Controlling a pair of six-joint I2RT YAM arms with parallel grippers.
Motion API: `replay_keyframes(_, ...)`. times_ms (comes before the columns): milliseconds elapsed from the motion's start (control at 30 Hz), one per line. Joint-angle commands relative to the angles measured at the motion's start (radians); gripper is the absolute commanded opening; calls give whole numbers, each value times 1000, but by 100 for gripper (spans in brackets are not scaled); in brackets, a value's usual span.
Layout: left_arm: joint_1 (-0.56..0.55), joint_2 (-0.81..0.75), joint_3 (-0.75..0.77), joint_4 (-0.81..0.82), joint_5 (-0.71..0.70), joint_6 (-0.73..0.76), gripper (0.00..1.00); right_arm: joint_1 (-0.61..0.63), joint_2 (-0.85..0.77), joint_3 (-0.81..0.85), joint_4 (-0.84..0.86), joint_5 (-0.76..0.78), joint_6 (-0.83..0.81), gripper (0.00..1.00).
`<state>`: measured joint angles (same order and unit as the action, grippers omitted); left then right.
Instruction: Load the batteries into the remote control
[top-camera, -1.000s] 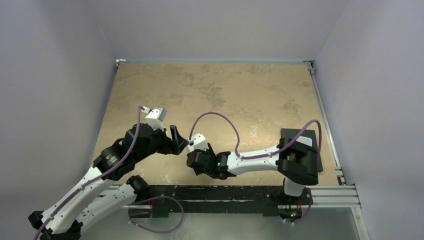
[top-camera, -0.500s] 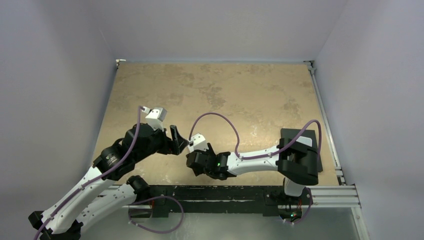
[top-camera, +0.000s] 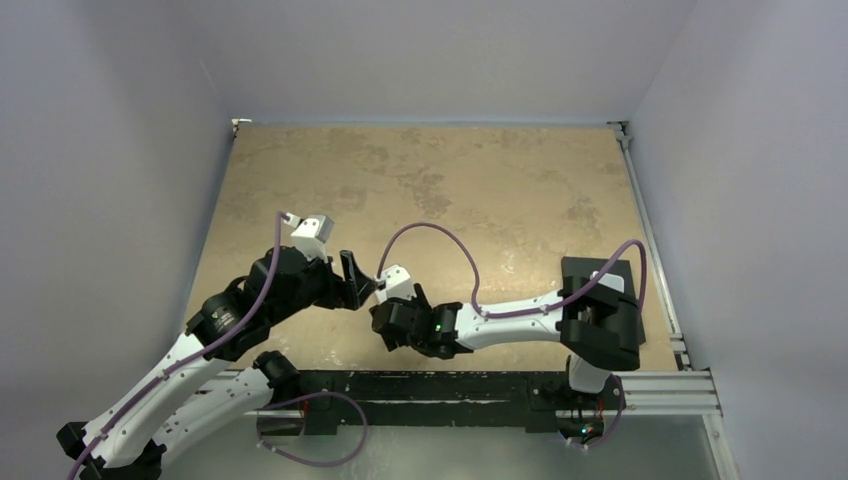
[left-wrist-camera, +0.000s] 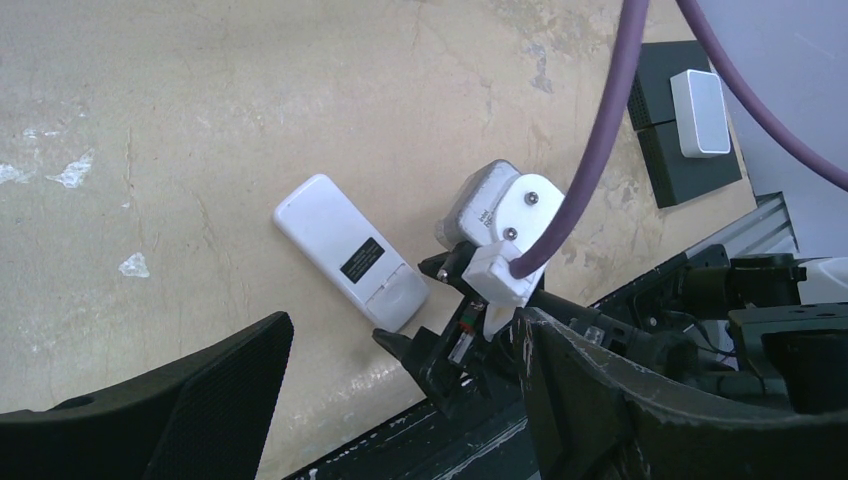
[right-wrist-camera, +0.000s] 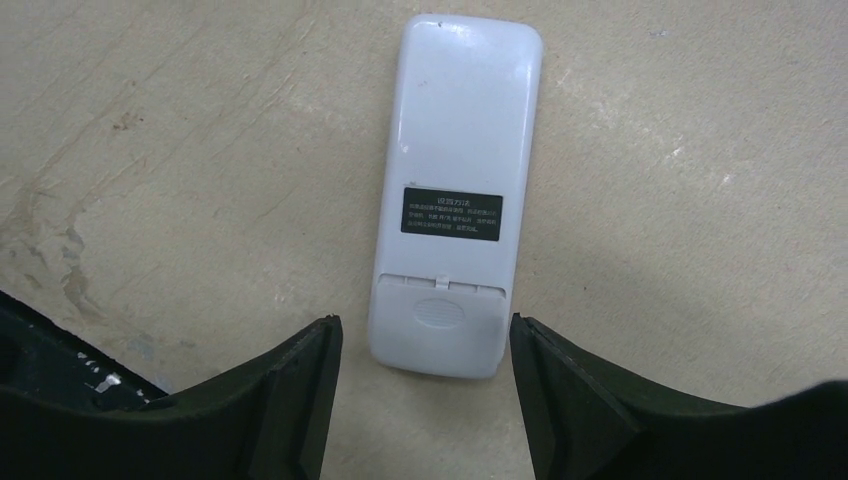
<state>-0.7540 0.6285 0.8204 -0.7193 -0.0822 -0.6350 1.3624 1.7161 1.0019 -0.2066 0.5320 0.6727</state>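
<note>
The remote control (right-wrist-camera: 455, 190) lies on the table with its plain white back up, a black label in the middle and the battery cover closed. It also shows in the left wrist view (left-wrist-camera: 350, 250). In the top view my right wrist hides it. My right gripper (right-wrist-camera: 425, 322) is open, its fingers (right-wrist-camera: 290, 400) on either side of the remote's cover end and apart from it. My left gripper (left-wrist-camera: 405, 320) is open and empty, hovering just left of the right gripper (top-camera: 385, 305). It also shows in the top view (top-camera: 358, 278). No batteries are in view.
A black pad (left-wrist-camera: 665, 160) with a pale grey rectangular block (left-wrist-camera: 700, 110) on it lies at the table's right side. My right arm partly covers the pad in the top view (top-camera: 600, 275). The black base rail (top-camera: 450, 385) runs along the near edge.
My right arm has barely moved. The left arm has not moved.
</note>
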Motion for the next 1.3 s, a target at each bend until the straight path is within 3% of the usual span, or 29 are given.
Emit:
replay_keyframes(0,-3,10,1,27,-1,1,81,6,-92,22,-1,21,15,70)
replay_keyframes(333,-3,97,2,21,-73,-34,80,6,-162,-2,-80,-3,67,70)
replay_keyframes(667,-3,253,-77,206,-44,-56,70,6,-253,-118,-95,-46,101,64)
replay_keyframes(867,-2,364,-99,331,1,-64,54,6,-322,-189,-79,-78,118,48)
replay_keyframes(1167,-3,573,-76,498,78,-78,6,6,-387,-263,-42,-119,120,0)
replay_keyframes(1200,-2,594,-69,506,93,-79,0,6,-392,-271,-29,-128,120,0)
replay_keyframes(1267,-2,630,-58,528,98,-78,0,6,-398,-288,0,-152,127,0)
